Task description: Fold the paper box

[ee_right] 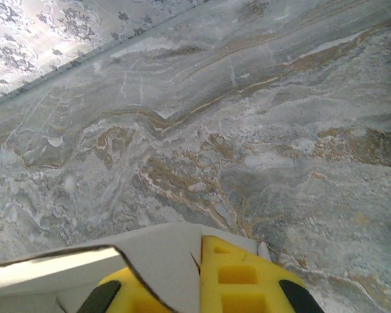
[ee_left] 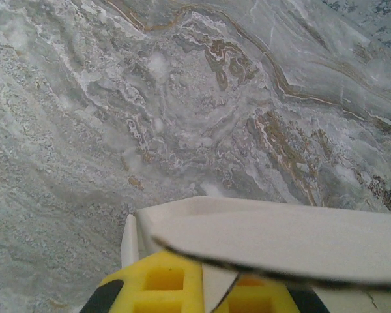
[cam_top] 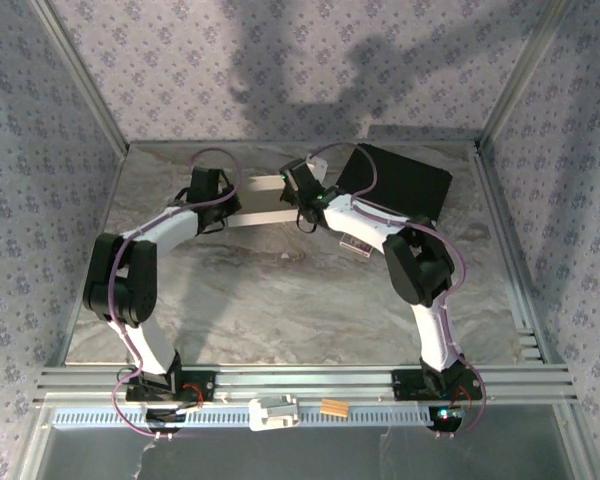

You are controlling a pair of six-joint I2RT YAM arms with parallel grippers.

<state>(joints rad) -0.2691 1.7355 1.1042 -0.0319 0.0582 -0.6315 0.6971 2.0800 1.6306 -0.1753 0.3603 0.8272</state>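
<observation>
The paper box (cam_top: 262,217), white thin cardboard, hangs between my two grippers at the back of the marble table (cam_top: 280,300). My left gripper (cam_top: 228,203) grips its left end and my right gripper (cam_top: 302,203) its right end. In the left wrist view the left gripper (ee_left: 212,290) is shut on the paper box (ee_left: 280,235), with a curved flap lying over the yellow fingers (ee_left: 159,280). In the right wrist view the right gripper (ee_right: 195,283) is shut on the paper box (ee_right: 163,257), a sheet pinched between its yellow fingers (ee_right: 244,277).
A black case (cam_top: 395,180) lies at the back right, close behind the right arm. A small patterned card packet (cam_top: 355,244) sits under the right forearm. Aluminium rails (cam_top: 300,382) edge the table, and patterned walls (cam_top: 300,60) close it in.
</observation>
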